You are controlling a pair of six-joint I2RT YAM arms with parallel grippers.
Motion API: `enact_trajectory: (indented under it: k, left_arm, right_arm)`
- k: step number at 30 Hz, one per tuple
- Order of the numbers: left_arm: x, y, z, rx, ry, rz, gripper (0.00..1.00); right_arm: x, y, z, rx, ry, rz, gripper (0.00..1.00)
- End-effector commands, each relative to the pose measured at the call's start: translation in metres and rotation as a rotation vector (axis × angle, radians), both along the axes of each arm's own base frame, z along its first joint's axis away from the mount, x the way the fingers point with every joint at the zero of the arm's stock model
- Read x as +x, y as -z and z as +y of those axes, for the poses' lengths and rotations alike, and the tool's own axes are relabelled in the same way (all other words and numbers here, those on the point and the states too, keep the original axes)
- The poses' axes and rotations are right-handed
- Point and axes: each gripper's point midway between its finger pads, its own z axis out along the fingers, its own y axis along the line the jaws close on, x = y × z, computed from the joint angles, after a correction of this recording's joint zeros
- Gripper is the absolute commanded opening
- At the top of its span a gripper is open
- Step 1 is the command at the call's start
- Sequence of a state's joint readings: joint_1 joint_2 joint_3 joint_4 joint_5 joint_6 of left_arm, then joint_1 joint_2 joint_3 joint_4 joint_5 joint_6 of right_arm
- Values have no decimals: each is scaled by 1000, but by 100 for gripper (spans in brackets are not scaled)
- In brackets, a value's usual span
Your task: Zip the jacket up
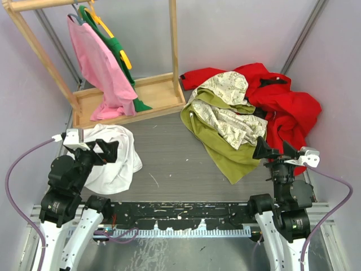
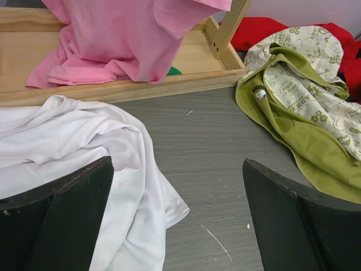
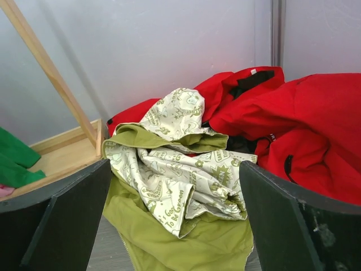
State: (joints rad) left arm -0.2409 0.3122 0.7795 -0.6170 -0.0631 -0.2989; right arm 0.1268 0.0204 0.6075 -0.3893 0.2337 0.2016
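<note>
The jacket [image 1: 225, 121] lies crumpled at the right middle of the table, olive-green outside with cream printed lining turned up. It also shows in the left wrist view [image 2: 299, 107] and the right wrist view [image 3: 180, 186]. My left gripper [image 1: 104, 151] is open and empty, above the plain white garment. My right gripper [image 1: 274, 150] is open and empty, just near of the jacket's right edge. In the right wrist view the jacket lies between and beyond my fingers [image 3: 62, 214].
A bright red jacket [image 1: 282, 101] lies behind and right of the olive one. A white garment [image 1: 115, 155] lies at the left. A wooden rack [image 1: 127, 99] at the back left holds a pink shirt [image 1: 101, 65] and a green garment.
</note>
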Motion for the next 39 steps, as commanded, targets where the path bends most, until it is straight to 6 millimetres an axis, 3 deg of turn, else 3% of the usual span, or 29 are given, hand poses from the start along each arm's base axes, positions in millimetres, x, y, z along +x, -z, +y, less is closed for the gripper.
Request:
enact_trajectory:
  k: [1,9,21,30,39]
  left_arm:
    - [3,-19,-4,-7,23,-77,98]
    - [-2,-24,-15,-33,78,-88,98]
    - [-5,-21,-34,-118,156,-6,98]
    - [8,1,-44,-108,187,86,98]
    - [7,24,-47,-85,204,171,98]
  right_arm:
    - [-2,-24,7,-15,-42,-69,100]
    - [19,-9,29,2,-145,43,100]
    - [50,23,45,57,-203,259,100]
    - [89,77,88,16,-420,498,100]
    - [129,110,115,-95,-410,659,100]
